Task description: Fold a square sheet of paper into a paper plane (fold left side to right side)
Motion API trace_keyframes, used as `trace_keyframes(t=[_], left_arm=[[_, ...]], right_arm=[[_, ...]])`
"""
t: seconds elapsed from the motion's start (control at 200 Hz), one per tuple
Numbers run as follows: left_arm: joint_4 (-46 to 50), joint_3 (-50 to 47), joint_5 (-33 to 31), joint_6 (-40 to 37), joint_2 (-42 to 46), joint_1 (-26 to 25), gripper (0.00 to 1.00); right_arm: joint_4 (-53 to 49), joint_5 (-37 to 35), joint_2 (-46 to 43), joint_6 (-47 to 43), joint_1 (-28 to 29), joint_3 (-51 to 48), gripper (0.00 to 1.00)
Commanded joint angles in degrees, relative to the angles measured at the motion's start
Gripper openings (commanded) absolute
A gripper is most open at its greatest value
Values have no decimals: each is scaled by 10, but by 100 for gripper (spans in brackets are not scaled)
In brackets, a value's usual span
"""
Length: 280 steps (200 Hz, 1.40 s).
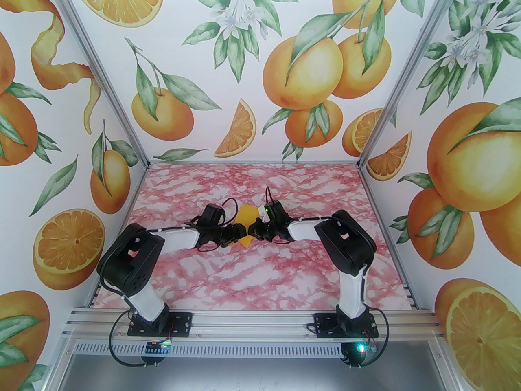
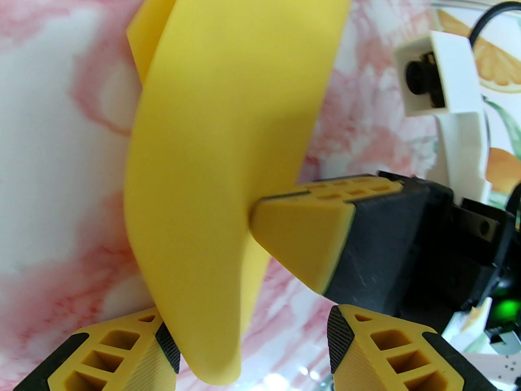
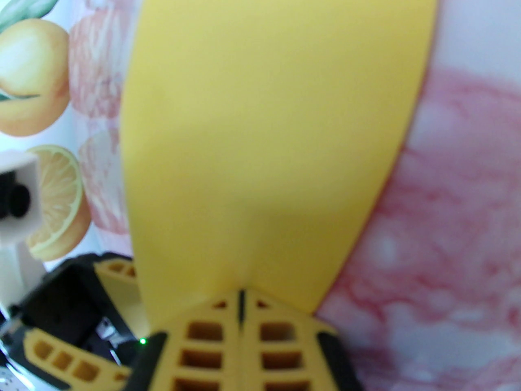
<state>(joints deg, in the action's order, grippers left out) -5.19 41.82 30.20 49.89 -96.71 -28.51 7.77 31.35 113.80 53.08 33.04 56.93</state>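
Observation:
The square sheet of paper (image 1: pixel 246 213) is plain yellow-orange and sits at mid-table between the two arms. It is lifted and bowed over itself, with a second layer showing behind the front one in the left wrist view (image 2: pixel 228 116). My right gripper (image 3: pixel 242 295) is shut on the sheet's near edge (image 3: pixel 276 116), and its closed fingers (image 2: pixel 301 222) reach in from the right. My left gripper (image 2: pixel 252 340) is open, with the sheet's lower curl resting against its left finger (image 2: pixel 122 352). Both grippers face each other with a gap between their tips, left gripper (image 1: pixel 236 232) and right gripper (image 1: pixel 253 230).
The table (image 1: pixel 260 275) has a pink marbled top, enclosed by walls printed with oranges and by aluminium posts (image 1: pixel 378 120). A metal rail (image 1: pixel 252 320) runs along the near edge, carrying both arm bases. The right wrist camera housing (image 2: pixel 431 75) hangs close to the left gripper.

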Motion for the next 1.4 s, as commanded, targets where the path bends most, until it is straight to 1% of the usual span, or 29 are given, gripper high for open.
trace_keyframes(t=[0.0, 0.155, 0.32, 0.455, 0.565, 0.645, 0.731, 0.821, 1.101, 1.186, 1.231, 1.306, 1.346, 1.396], left_arm=[[-58, -25, 25, 26, 44, -2, 62], [-45, -32, 10, 19, 64, 4, 62], [-30, -5, -7, -4, 50, 11, 62], [7, 32, -30, -36, 40, 18, 62], [11, 40, -40, -42, 44, 24, 60], [13, 47, -38, -48, 43, 25, 60], [3, 49, -22, -47, 34, 24, 56], [-13, 50, -7, -42, 20, 18, 56], [-44, 53, 2, -26, -6, 3, 57], [-22, 52, -7, -33, 3, 3, 57], [6, 51, -19, -42, 12, 3, 57], [73, 55, -54, -65, 26, 3, 50], [95, 54, -67, -75, 33, 3, 49], [113, 52, -79, -86, 39, 3, 43]], right_arm=[[-30, -15, 4, -11, 2, -14, 4], [-29, -13, 5, -11, 2, -13, 4], [-32, -14, 3, -12, 2, -14, 4], [-31, -15, 3, -12, 2, -16, 4], [-28, -15, 2, -10, 3, -16, 4], [-30, -15, 0, -10, 2, -16, 4], [-32, -16, 1, -12, 2, -16, 4], [-31, -15, 3, -11, 2, -16, 4], [-34, -17, 3, -12, 2, -15, 4], [-35, -18, 2, -12, 2, -16, 4], [-35, -19, 3, -12, 2, -16, 4], [-33, -17, 3, -12, 2, -15, 4], [-32, -17, 3, -12, 2, -15, 4], [-32, -17, 4, -13, 1, -13, 4]])
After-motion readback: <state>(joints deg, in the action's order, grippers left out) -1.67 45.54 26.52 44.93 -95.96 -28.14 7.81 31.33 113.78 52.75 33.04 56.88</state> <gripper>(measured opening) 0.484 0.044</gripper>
